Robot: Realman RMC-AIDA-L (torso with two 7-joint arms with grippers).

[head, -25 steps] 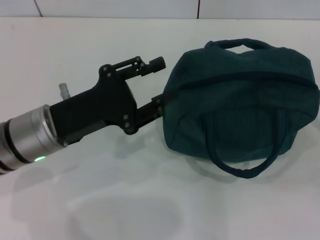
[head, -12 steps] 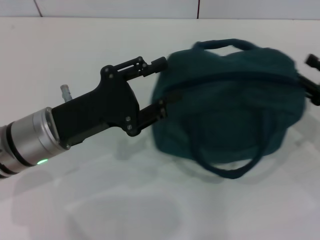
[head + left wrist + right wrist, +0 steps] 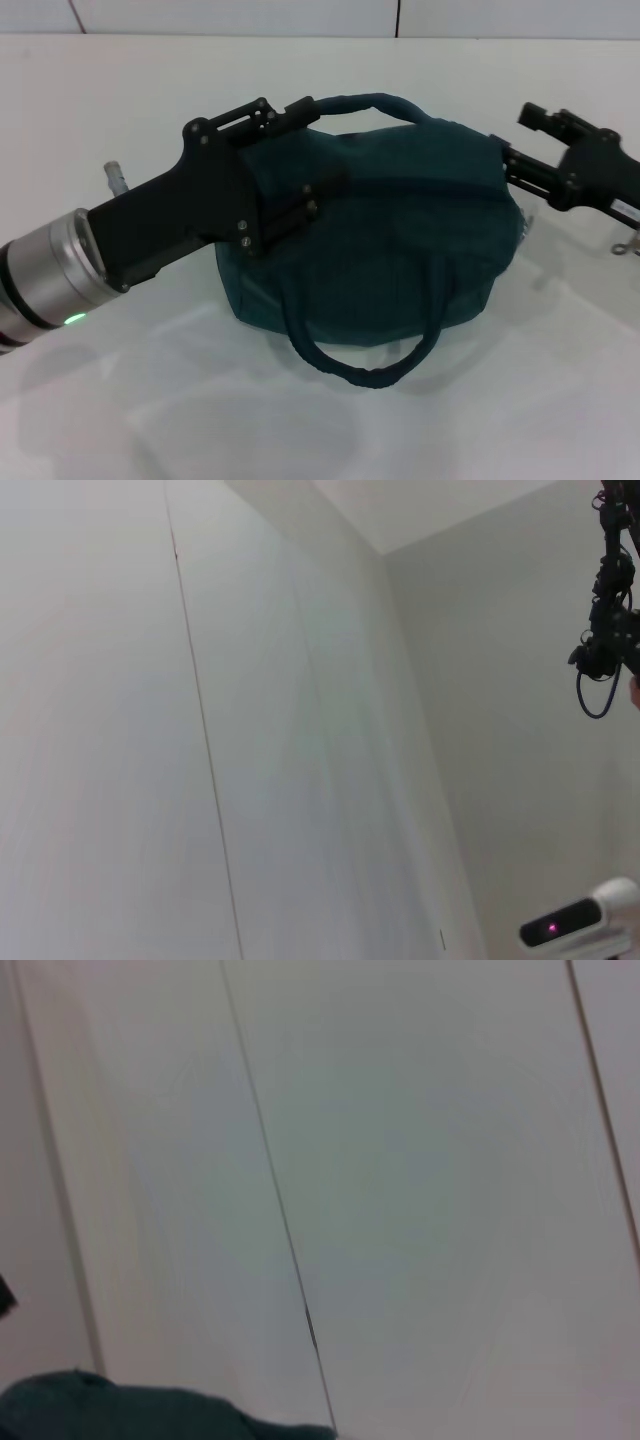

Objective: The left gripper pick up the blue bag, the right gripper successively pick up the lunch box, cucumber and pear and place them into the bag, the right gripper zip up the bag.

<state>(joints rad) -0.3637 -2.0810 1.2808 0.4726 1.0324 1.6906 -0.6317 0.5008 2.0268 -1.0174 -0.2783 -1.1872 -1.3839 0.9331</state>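
Note:
The blue bag [image 3: 400, 240] lies on the white table [image 3: 120, 100] in the head view, its top closed; one loop handle [image 3: 360, 372] hangs toward me and the other [image 3: 375, 100] arches behind. My left gripper [image 3: 318, 148] is open, and the bag's left end sits between its fingers. At the bag's right end my right gripper [image 3: 520, 140] is open too, its lower finger against the fabric. A strip of the bag [image 3: 120, 1410] shows in the right wrist view. The lunch box, cucumber and pear are out of view.
A small metal hook [image 3: 628, 245] hangs below the right wrist. The left wrist view shows only pale wall panels, a dangling black cable [image 3: 605, 630] and a white camera unit [image 3: 585, 925].
The bag has slid left, deeper between the left gripper's fingers. The right gripper came in from the right edge to the bag's right end. The left gripper shifted slightly left and up.

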